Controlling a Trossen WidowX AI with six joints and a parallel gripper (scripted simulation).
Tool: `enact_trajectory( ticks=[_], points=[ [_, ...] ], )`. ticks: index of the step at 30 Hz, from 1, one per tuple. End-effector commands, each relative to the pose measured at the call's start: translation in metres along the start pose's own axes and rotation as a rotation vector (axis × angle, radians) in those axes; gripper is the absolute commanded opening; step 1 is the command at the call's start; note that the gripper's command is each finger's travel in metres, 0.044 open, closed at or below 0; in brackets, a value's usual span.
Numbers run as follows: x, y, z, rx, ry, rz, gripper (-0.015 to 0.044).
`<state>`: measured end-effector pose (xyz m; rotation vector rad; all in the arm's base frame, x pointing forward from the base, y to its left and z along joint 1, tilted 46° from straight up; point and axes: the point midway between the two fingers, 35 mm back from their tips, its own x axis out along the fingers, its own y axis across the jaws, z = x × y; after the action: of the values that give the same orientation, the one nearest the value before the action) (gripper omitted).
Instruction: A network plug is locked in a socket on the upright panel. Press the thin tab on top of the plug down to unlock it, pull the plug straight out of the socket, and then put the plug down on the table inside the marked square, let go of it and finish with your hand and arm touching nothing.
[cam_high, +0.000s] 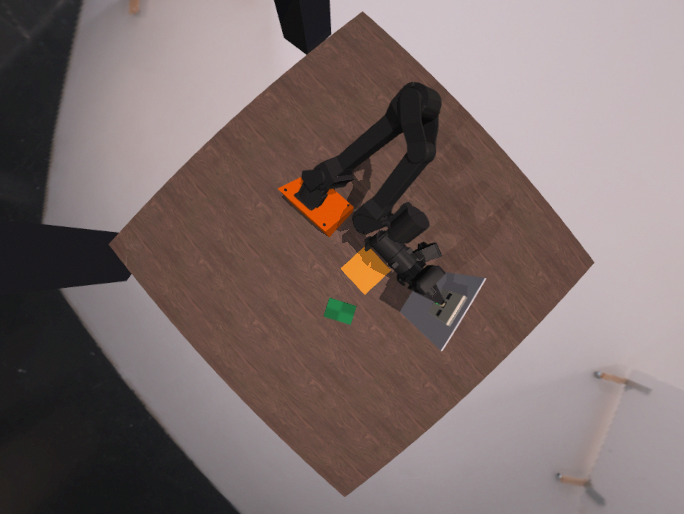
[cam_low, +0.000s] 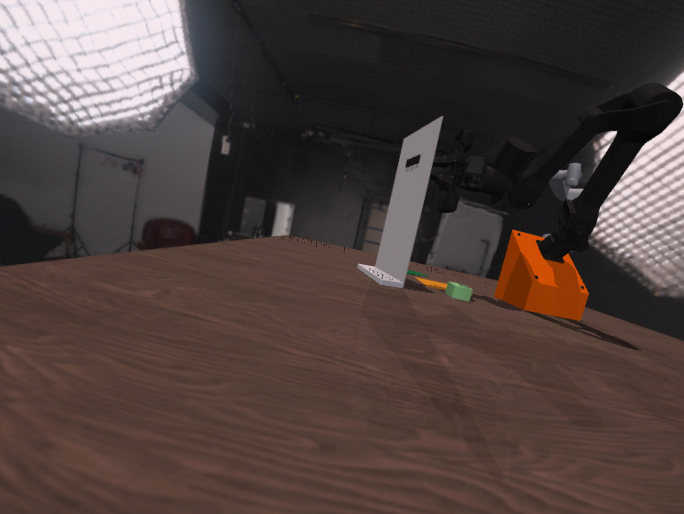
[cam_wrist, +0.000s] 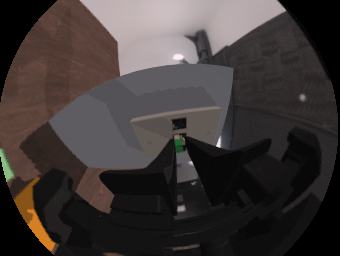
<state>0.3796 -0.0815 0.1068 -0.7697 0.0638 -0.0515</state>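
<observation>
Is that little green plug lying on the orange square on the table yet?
No. From above, the green plug sits at the grey panel by the pincer; the orange square bears no plug.

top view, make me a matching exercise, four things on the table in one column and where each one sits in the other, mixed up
1 grey upright panel
2 flat orange square
3 small green plug
4 orange wedge-shaped base

a in the socket
b lying on the table between base and panel
c under the black arm, carrying it
d standing on the table, holding the socket

Pairs: 1-d, 2-b, 3-a, 4-c
</observation>
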Motion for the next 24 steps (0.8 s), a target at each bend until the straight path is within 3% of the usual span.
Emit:
enact_trajectory(
  ticks=[1,7,24],
  points=[
    [0.0005,0.0007,-0.0004,-0.003,0.002,0.002,0.0037],
    [0.0005,0.0007,-0.0004,-0.003,0.002,0.002,0.0000],
    [-0.0088,0.0008,-0.0020,-0.003,0.002,0.002,0.0000]
  ],
)
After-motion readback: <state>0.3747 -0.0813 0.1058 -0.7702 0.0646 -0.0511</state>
